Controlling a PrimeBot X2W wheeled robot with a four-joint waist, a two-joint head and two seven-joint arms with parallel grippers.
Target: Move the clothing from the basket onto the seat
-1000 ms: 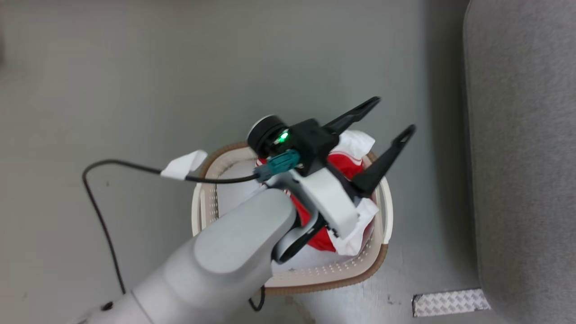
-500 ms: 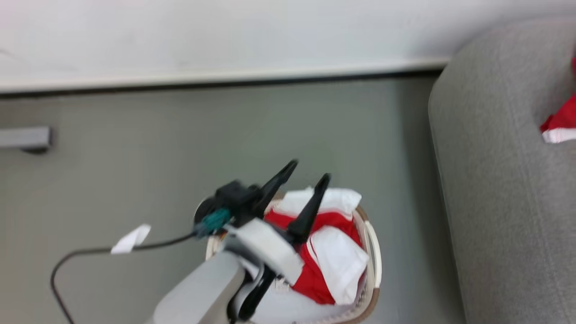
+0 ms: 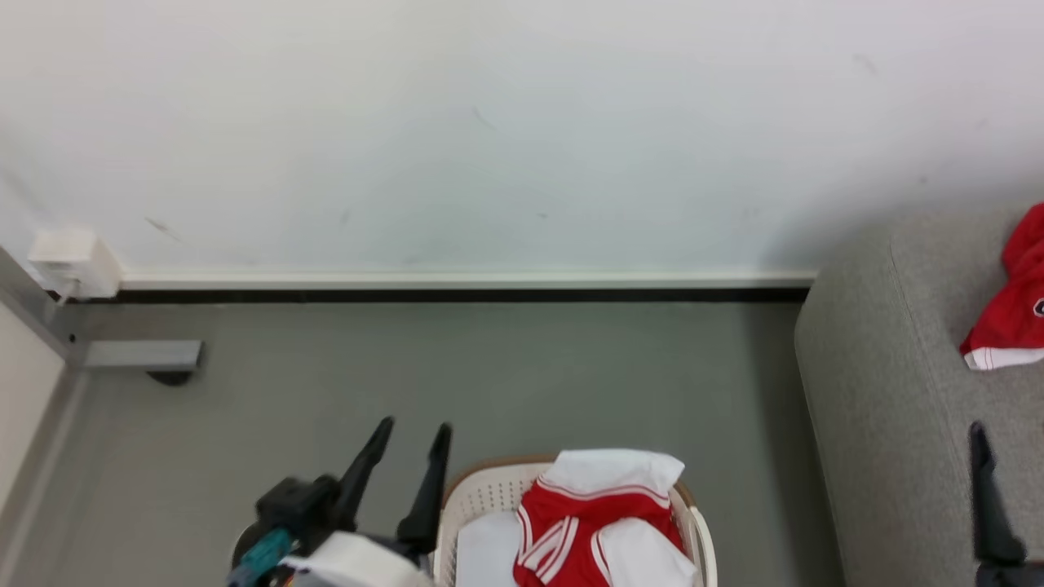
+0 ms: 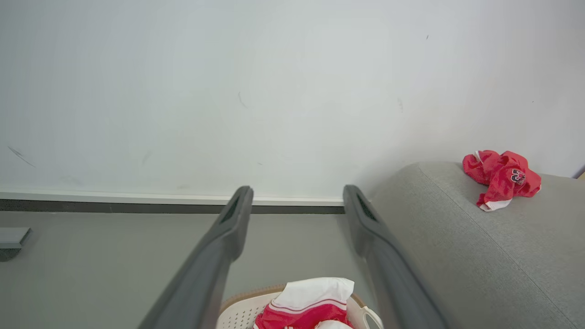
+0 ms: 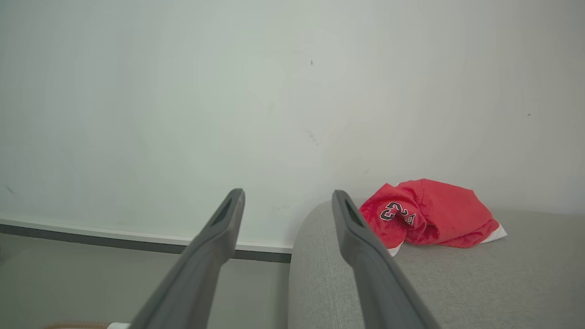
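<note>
Now between loads: red garment by seat's far edge; left gripper, right gripper spread, empty. Next, likely: grasp clothing in basket.

We see the laundry basket on the floor, before the wall, with a pile of clothing in it. To its right stands the sofa seat — one garment lies on it, well apart from the basket. Our left gripper sits just left of the basket — our right gripper is over the seat.
</note>
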